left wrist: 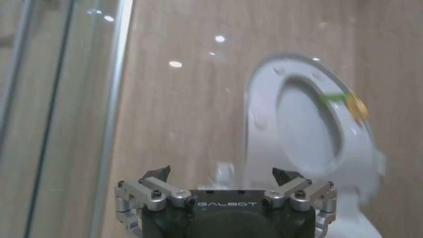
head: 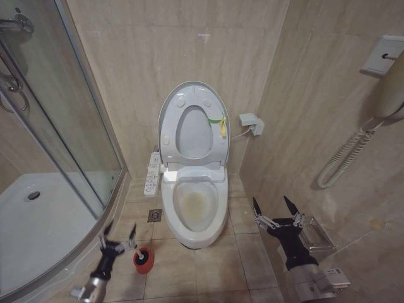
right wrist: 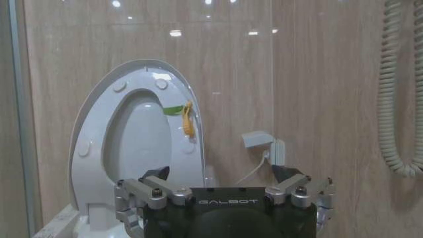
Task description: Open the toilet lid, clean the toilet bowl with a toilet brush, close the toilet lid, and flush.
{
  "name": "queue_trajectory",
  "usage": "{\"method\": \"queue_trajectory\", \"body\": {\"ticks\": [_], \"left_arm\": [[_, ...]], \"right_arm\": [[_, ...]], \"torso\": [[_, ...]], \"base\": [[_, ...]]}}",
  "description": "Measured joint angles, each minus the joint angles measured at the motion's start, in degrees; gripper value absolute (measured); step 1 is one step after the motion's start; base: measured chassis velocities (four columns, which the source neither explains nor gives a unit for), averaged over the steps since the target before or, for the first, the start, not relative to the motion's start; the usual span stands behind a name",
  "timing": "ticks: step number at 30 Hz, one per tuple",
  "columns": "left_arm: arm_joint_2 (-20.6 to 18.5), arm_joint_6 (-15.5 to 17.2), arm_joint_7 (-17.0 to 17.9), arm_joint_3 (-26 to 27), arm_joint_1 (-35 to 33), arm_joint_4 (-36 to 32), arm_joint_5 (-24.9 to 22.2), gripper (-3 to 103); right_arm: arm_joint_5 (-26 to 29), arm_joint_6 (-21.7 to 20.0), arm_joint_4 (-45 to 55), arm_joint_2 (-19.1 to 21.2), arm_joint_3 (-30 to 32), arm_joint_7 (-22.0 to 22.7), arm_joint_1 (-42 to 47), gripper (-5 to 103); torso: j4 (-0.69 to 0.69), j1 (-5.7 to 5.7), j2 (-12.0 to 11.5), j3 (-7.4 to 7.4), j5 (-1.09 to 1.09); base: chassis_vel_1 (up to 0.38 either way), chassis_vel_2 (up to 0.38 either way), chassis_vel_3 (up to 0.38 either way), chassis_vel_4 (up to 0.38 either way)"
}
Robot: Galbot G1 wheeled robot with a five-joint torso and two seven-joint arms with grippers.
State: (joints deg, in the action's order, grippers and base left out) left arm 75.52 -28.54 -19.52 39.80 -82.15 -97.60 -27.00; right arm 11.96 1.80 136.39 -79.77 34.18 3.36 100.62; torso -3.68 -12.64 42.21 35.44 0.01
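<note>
Tiled floor: toilet brush (head: 143,258) just right of spread, empty left tool (head: 119,237).

The toilet bowl (head: 194,211) sits centre frame, toilet lid (head: 192,120) raised behind it, toilet brush (head: 143,257) lower left, shower tray (head: 38,221) far left.

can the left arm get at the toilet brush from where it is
Probably yes. The left gripper hangs open just beside the brush, which stands in its red holder on the floor left of the bowl, with nothing between them.
</note>
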Motion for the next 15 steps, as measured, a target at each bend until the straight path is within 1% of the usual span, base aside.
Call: {"method": "queue_trajectory", "body": {"ticks": [1, 2, 3, 4, 5, 6, 7, 8, 11, 13, 15], "left_arm": [[0.16, 5.50, 6.33, 0.44, -2.47, -7.49, 1.34, 100], [0.45, 10.57, 11.01, 0.93, -4.51, -12.72, 2.52, 100], [0.45, 10.57, 11.01, 0.93, -4.51, -12.72, 2.52, 100], [0.78, 15.04, 15.19, 1.19, -6.68, -17.15, 3.32, 100], [1.20, 19.13, 19.14, 1.22, -9.10, -21.60, 3.93, 100], [1.60, 21.59, 21.42, 1.29, -11.04, -24.97, 4.68, 100], [2.04, 23.50, 22.87, 1.44, -12.98, -27.94, 5.69, 100], [2.04, 23.50, 22.87, 1.44, -12.98, -27.94, 5.69, 100], [3.22, 26.89, 24.85, 1.44, -17.89, -35.28, 7.94, 100], [3.95, 27.68, 25.15, 1.06, -20.34, -38.66, 9.26, 100], [4.36, 27.87, 25.08, 0.97, -21.32, -39.89, 10.20, 100]], "right_arm": [[0.00, 0.00, 0.00, 0.00, 0.00, 0.01, 0.00, 100], [0.00, 0.00, 0.00, 0.01, 0.00, -0.01, 0.00, 100], [0.00, 0.00, 0.00, 0.01, 0.00, -0.01, 0.00, 100], [0.00, 0.00, 0.00, 0.00, 0.00, -0.01, 0.01, 100], [0.00, 0.00, 0.00, 0.00, 0.00, 0.00, 0.00, 100], [0.00, 0.00, 0.00, 0.00, 0.00, 0.00, 0.00, 100], [0.00, 0.00, 0.00, 0.00, 0.00, 0.00, 0.00, 100], [0.00, 0.00, 0.00, 0.00, 0.00, 0.00, 0.00, 100], [0.00, 0.00, 0.00, 0.00, 0.00, 0.00, 0.00, 100], [0.00, 0.00, 0.00, 0.00, 0.00, 0.00, 0.00, 100], [0.00, 0.00, 0.00, 0.00, 0.00, 0.00, 0.00, 100]], "torso": [[0.00, 0.00, 0.00, 0.00, 0.00], [0.00, 0.00, 0.00, 0.00, 0.02], [0.00, 0.00, 0.00, 0.00, 0.02], [0.03, 0.00, 0.01, 0.00, 0.03], [0.03, 0.00, 0.00, 0.00, -0.01], [0.03, 0.00, 0.01, 0.00, -0.03], [0.03, 0.01, 0.01, 0.00, -0.01], [0.03, 0.01, 0.01, 0.00, -0.01], [0.02, 0.01, 0.01, 0.00, -0.01], [0.02, 0.01, 0.01, 0.00, 0.01], [0.01, 0.01, 0.01, 0.00, -0.02]], "base": [[0.000, 0.000, 0.000, 0.000], [0.000, 0.000, 0.000, 0.000], [0.000, 0.000, 0.000, 0.000], [0.000, 0.000, 0.000, 0.000], [0.000, 0.000, 0.000, 0.000], [0.000, 0.000, 0.000, 0.000], [0.000, 0.000, 0.000, 0.000], [0.000, 0.000, 0.000, 0.000], [0.000, 0.000, 0.000, 0.000], [0.000, 0.000, 0.000, 0.000], [0.000, 0.000, 0.000, 0.000]]}}
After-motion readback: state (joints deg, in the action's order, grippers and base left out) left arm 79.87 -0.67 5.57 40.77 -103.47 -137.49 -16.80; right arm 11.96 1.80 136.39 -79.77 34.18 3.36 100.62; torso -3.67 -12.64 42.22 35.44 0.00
